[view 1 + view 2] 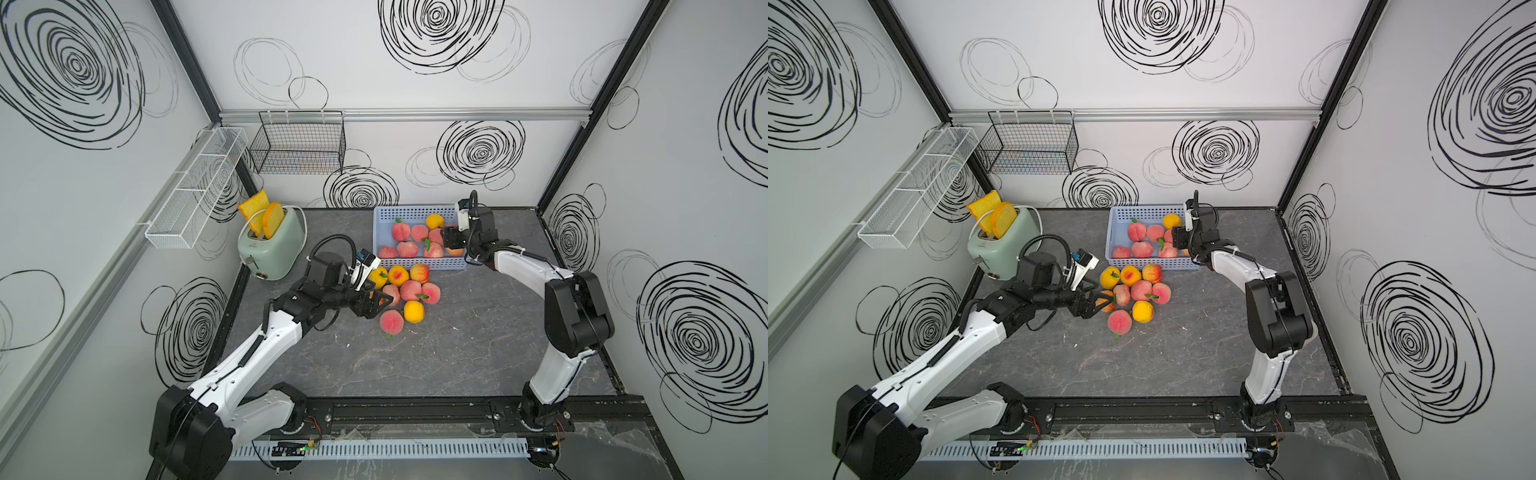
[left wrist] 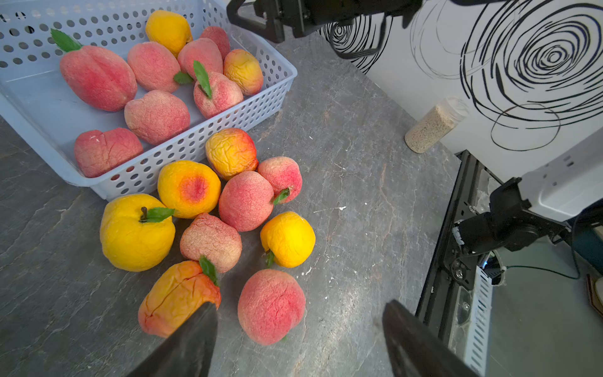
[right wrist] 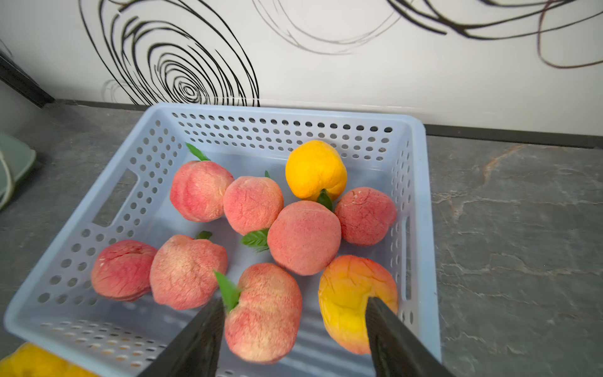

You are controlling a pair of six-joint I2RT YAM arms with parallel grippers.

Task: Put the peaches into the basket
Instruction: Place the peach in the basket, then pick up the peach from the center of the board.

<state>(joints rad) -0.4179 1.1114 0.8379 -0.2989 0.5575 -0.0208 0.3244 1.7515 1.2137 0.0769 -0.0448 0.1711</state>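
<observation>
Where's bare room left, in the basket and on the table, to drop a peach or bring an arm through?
Basket: floor bare along the toaster-side wall and back wall; peaches crowd the rest. Table: bare in front of the loose pile, between both arms, and between toaster and basket. Crowded: pile by the basket's front wall, left gripper at its edge.

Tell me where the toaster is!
In a top view the green toaster stands at the far left corner of the table, left of the blue basket, with toast sticking out of it.

No writing, label or number can be read anywhere.
</observation>
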